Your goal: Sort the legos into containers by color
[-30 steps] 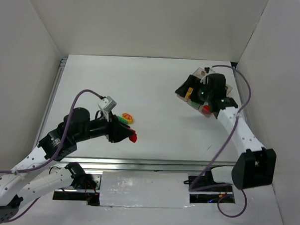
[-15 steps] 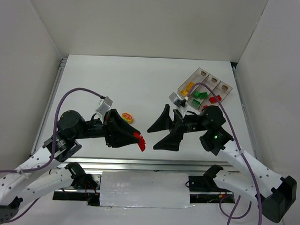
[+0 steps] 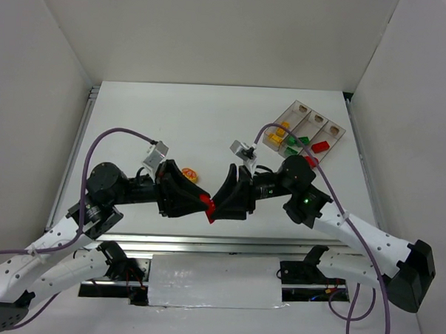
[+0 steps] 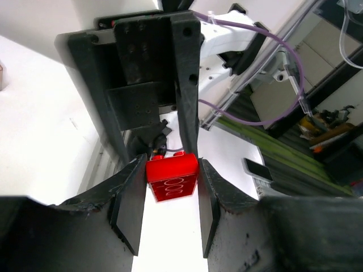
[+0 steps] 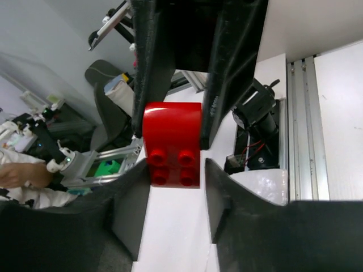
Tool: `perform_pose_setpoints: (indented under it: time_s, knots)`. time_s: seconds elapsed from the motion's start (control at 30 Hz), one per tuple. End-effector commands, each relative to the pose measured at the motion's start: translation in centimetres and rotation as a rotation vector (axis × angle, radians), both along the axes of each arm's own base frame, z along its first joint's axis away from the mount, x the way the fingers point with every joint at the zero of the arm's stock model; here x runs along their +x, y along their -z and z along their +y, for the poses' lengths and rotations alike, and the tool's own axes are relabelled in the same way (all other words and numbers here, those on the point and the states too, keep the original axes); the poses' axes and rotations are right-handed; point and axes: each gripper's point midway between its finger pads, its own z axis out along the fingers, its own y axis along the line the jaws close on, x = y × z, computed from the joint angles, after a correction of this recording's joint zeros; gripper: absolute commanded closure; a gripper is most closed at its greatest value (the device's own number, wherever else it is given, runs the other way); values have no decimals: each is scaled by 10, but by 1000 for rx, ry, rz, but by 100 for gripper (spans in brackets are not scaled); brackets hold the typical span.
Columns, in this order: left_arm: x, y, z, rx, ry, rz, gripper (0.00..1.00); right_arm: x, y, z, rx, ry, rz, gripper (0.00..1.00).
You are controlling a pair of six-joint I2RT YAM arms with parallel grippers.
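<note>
Red brick (image 3: 204, 205): in the air over the near edge of the table (image 3: 173, 120), between the two arms.
Left gripper (image 4: 172, 170): pinches the brick's sides.
Right gripper (image 5: 176, 164): a bit wider than the brick, one finger on each side of its bumpy end; cannot tell if it touches.
Tray (image 3: 336, 130): far right, with yellow, green and red bricks inside.

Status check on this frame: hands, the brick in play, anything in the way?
Left hand shut on red brick, mid-air. Right hand open, straddling its studded end. Nothing blocking the handover; tray sits far right.
</note>
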Motion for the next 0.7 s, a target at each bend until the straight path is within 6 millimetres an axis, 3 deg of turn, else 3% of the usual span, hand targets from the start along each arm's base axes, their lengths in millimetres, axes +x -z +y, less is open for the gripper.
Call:
perform_pose_setpoints:
  time_s: [0.0, 0.07, 0.1, 0.17, 0.23, 0.27, 0.3, 0.33, 0.37, 0.4, 0.43, 0.47, 0.5, 0.53, 0.57, 0.6, 0.63, 0.67]
  knots:
    - [-2, -12, 2, -37, -2, -48, 100, -4, -26, 3, 68, -15, -42, 53]
    - [1, -11, 2, -30, -15, -51, 100, -7, -25, 5, 67, -34, -28, 72]
    - [5, -9, 2, -23, -36, -41, 100, -7, -27, 5, 79, -40, -35, 90]
    - [12, -6, 1, -4, -70, -43, 100, -7, -25, 6, 75, -46, -25, 100]
    - [27, -2, 1, 36, -147, -26, 94, -1, -18, 8, 61, -9, -33, 100]
    - [40, -7, 4, 40, -223, -22, 59, 4, -11, 10, 29, 16, -11, 100]
    - [50, 3, 6, 86, -277, 14, 20, 9, -6, 12, 17, 37, -26, 100]
    - [61, 10, 8, 128, -337, 41, 1, 18, -3, 13, 2, 76, -24, 100]
    - [71, 1, 14, 134, -403, 44, 1, 26, 8, 13, -46, 111, 4, 100]
    - [91, 14, 26, 197, -537, 84, 0, 36, 16, 14, -72, 150, -3, 100]
    - [104, 20, 33, 237, -621, 113, 0, 62, 24, 10, -106, 256, 17, 100]
    - [126, 7, 55, 238, -798, 130, 0, 80, 45, 7, -184, 322, 84, 100]
    - [133, 29, 69, 340, -882, 200, 1, 117, 63, -12, -251, 451, 163, 100]
    - [138, 31, 81, 372, -959, 221, 1, 121, 70, -9, -271, 451, 195, 100]
    - [142, 24, 94, 375, -1031, 231, 0, 160, 81, -38, -304, 564, 278, 100]
    - [145, 32, 113, 419, -1128, 252, 1, 185, 104, -52, -364, 636, 360, 100]
    - [144, 33, 120, 429, -1153, 252, 0, 208, 117, -71, -406, 732, 405, 100]
    - [144, 41, 124, 449, -1170, 253, 0, 245, 145, -121, -518, 988, 496, 100]
